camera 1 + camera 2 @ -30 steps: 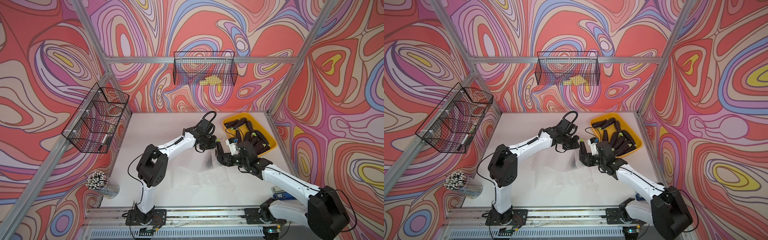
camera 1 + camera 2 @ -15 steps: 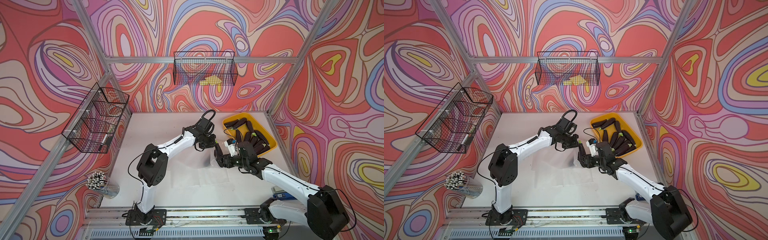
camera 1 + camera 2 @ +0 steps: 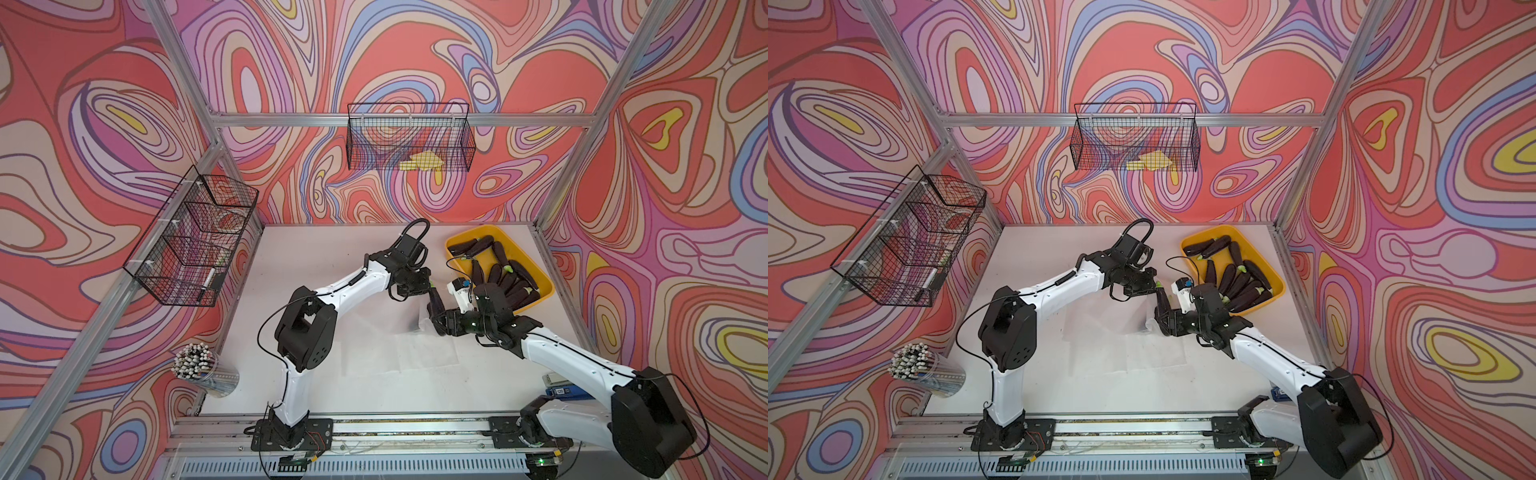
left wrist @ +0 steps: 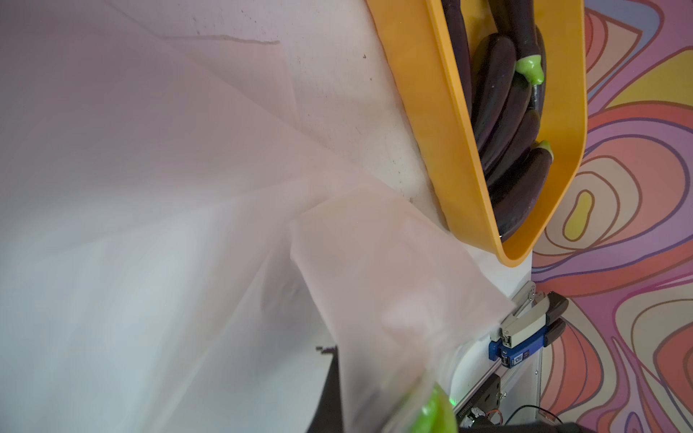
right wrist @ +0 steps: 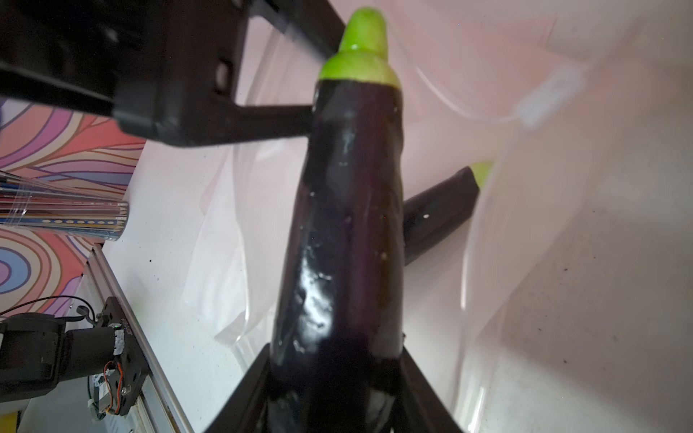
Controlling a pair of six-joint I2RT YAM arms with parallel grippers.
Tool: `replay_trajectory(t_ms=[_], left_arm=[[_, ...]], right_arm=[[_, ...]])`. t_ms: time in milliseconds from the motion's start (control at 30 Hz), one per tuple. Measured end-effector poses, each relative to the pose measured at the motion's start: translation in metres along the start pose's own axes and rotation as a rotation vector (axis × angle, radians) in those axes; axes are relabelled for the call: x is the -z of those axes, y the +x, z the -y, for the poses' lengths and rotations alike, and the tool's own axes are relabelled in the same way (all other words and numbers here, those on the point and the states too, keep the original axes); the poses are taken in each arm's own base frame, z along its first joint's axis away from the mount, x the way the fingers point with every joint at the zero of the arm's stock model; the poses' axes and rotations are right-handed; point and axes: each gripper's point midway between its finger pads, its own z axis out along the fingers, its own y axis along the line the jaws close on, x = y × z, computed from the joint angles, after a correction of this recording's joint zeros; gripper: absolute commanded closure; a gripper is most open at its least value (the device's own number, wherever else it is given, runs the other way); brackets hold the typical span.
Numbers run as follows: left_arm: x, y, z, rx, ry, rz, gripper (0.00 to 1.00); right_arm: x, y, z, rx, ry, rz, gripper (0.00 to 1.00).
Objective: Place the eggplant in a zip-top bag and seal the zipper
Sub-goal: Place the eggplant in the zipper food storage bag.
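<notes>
Found the right fingers [image 5: 240,397] clamped on the lower end of the eggplant [image 5: 348,232], centre right in both top views, with its green cap pointed away. Noted the zip-top bag [image 3: 399,345] lying on the counter [image 3: 332,257] just left of it, with the mouth lifted around the eggplant. Found the left fingers [image 3: 422,286] clenched on that raised film, just beyond the cap. Recorded a yellow tray [image 3: 540,286] of further eggplants at upper right and a wire basket [image 3: 409,137] on the far wall.
</notes>
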Motion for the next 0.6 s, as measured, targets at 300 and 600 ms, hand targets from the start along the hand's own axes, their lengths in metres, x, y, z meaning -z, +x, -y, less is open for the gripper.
replay_trajectory(t_ms=[300, 600], left_arm=[[0.006, 0.004, -0.001, -0.011, 0.004, 0.005, 1.0], [0.012, 0.011, 0.011, -0.036, 0.012, 0.033, 1.0]], right_arm=[[-0.014, -0.005, 0.019, -0.109, 0.093, -0.025, 0.63], [-0.047, -0.056, 0.027, -0.237, 0.173, -0.037, 0.46]])
